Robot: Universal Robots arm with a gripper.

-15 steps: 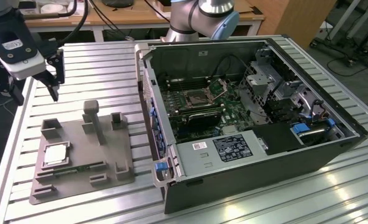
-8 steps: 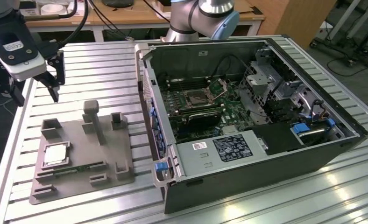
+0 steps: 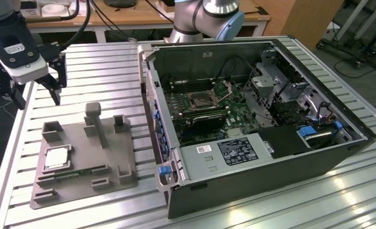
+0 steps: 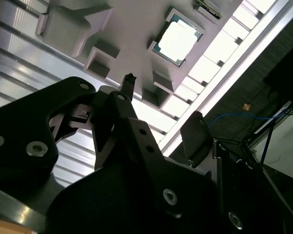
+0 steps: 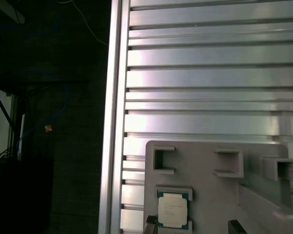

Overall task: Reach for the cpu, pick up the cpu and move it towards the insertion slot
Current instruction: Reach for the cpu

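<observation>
1. Grey plastic holder (image 3: 73, 140) lies on the slatted metal table (image 3: 99, 62) in the exterior view, around 8 o'clock of the frame, right beside the open computer case (image 3: 239, 191). The cpu (image 3: 56, 157) sits flat in a square pocket of that holder, silvery top up. The gripper (image 3: 37, 98) hangs at about 10 o'clock, above the table and clear of the holder. Its claw is spread apart with nothing in it, and the cpu is roughly at its 6 o'clock. The insertion slot (image 3: 201, 100) is inside the case on the green board, near frame centre, well apart from the cpu.
2. Second wrist view: the dark fingers (image 4: 129, 83) of the gripper (image 4: 161, 100) are wide apart with an empty gap. The cpu (image 4: 178, 41) glares bright in its holder (image 4: 132, 29) pocket beyond the tips, untouched.
3. First wrist view: the cpu (image 5: 173, 210) is in its pocket, printed face up, on the holder (image 5: 210, 200) over the table slats (image 5: 200, 73). Two dark fingertips (image 5: 149, 226) poke in, apart, not gripping it.
</observation>
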